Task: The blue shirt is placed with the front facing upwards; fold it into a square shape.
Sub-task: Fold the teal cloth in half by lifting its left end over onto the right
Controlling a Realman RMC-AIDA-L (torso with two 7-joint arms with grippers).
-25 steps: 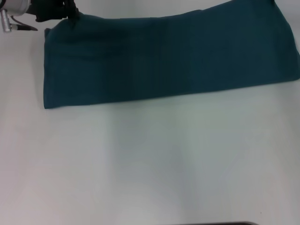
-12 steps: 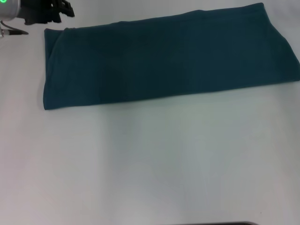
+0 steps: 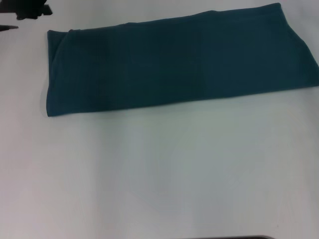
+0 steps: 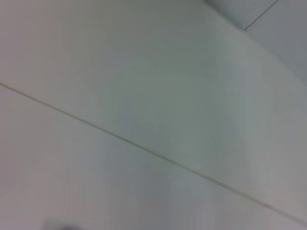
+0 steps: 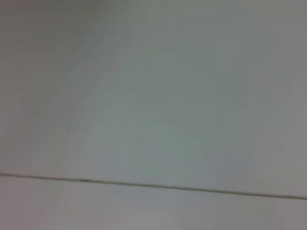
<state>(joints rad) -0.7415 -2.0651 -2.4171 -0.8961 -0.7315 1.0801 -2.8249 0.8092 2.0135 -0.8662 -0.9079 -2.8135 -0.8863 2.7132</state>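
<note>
The blue shirt [image 3: 174, 62] lies flat on the white desk [image 3: 164, 174], folded into a long band that runs from the left side across to the right edge of my head view. It sits in the far half of the desk. Its near edge is a fairly straight line that climbs slightly toward the right. Its far edge slants the same way, so the whole band is tilted a little. Only plain teal cloth faces up; no lettering shows. At the left end the cloth has a soft rounded fold near the far corner, and the near left corner is square. The right end reaches the picture's border, so I cannot tell how that end finishes.

My left end effector [image 3: 30, 10] is at the far left corner of the head view, apart from the shirt and beyond its far left corner. Only a dark part of it shows against the desk, and I cannot tell whether its fingers are apart or together. It holds no cloth that I can see.

My right end effector does not show in any view.

Both wrist views show only a pale flat surface crossed by a thin line, with no shirt in them.
</note>
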